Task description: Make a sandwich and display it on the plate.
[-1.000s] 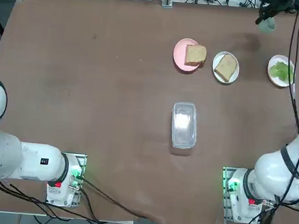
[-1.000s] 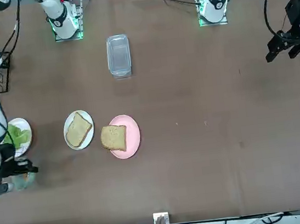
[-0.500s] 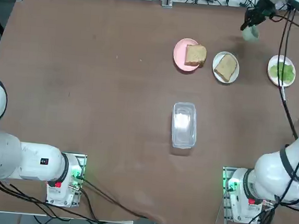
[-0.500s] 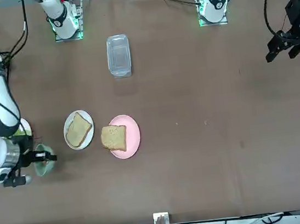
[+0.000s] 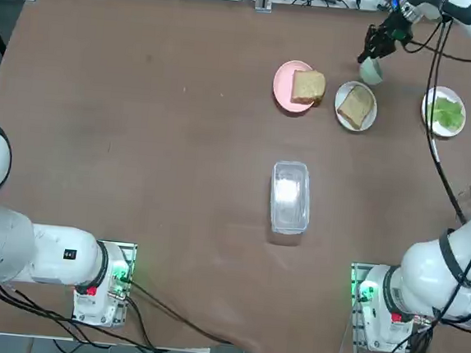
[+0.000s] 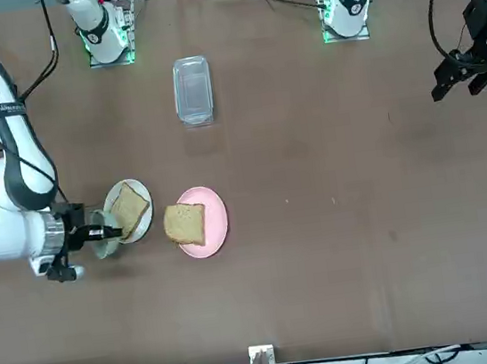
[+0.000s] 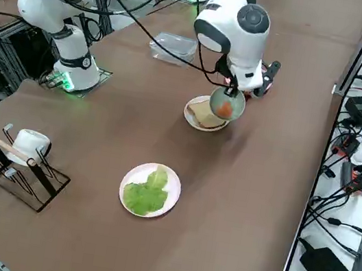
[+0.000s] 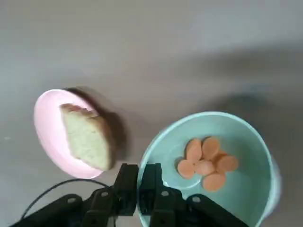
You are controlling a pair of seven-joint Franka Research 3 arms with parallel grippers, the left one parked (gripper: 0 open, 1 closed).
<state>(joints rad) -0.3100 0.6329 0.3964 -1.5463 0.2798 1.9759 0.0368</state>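
"The pincer (image 8: 138, 182)?"
"Clenched on the green bowl (image 8: 248, 184)"
"Bread?"
"One slice (image 5: 355, 107) beside it on the white plate (image 5: 346, 91), another (image 5: 308, 86) leftward on pink (image 5: 283, 83); likely soft, best lifted gently by the crusts"

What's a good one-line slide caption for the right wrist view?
Closed on its rim, the right gripper holds a green bowl of orange slices near bread.

One camera looked straight down from overhead, taking in nearly all the broad brown desk (image 5: 177, 180); another faced the robot across it. A third peered diagonally from the right; the wrist's sat closest, sharing the round pink plate (image 8: 47, 127) with the overhead one.
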